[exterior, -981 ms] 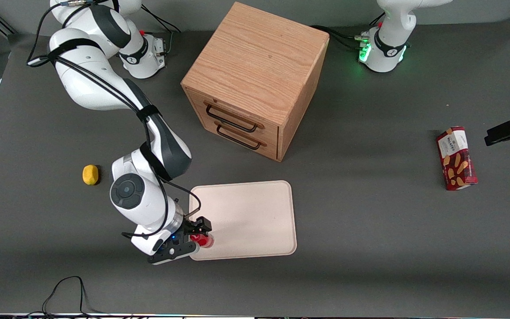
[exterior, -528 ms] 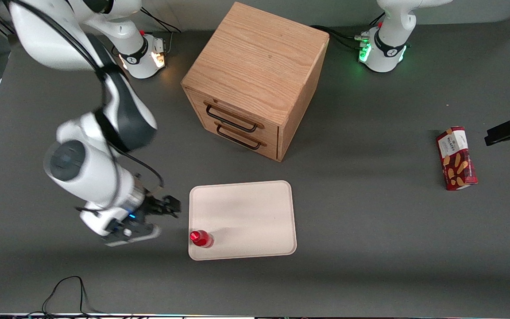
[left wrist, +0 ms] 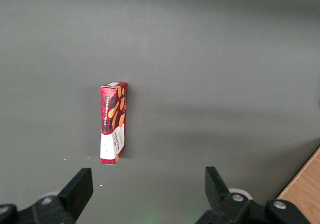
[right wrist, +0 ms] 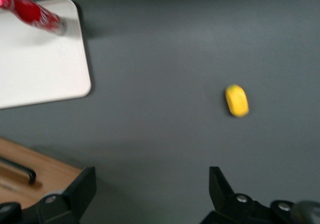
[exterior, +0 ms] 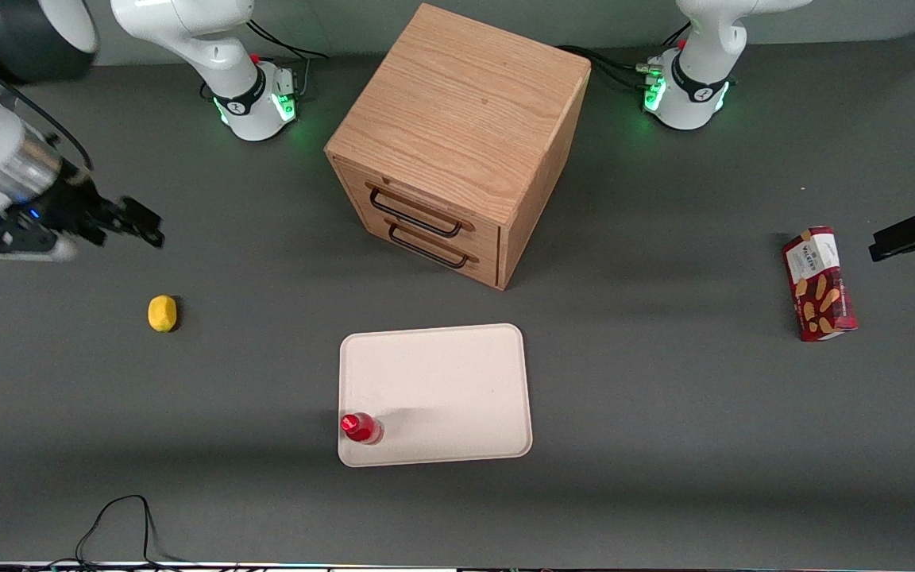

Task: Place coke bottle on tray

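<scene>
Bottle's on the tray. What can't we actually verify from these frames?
- Coke bottle: cap cut off by the edge in the right wrist view.
- Tray: only two corners show in that view.
- End effector: open, blurred in the front view.
- Cabinet: drawer contents hidden by closed fronts.

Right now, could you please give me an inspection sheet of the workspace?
Surface: dark grey table, no spills seen.
Job's things: coke bottle stands upright on the tray, in a corner near the front camera.
Clutter: wooden drawer cabinet, drawers shut; yellow fruit; red biscuit box toward the parked arm's end.
Grippers: gripper raised, well apart from the tray, fingers open, holding nothing.
Cables: black cable at the table edge nearest the camera.
Surroundings: nothing seen.
</scene>
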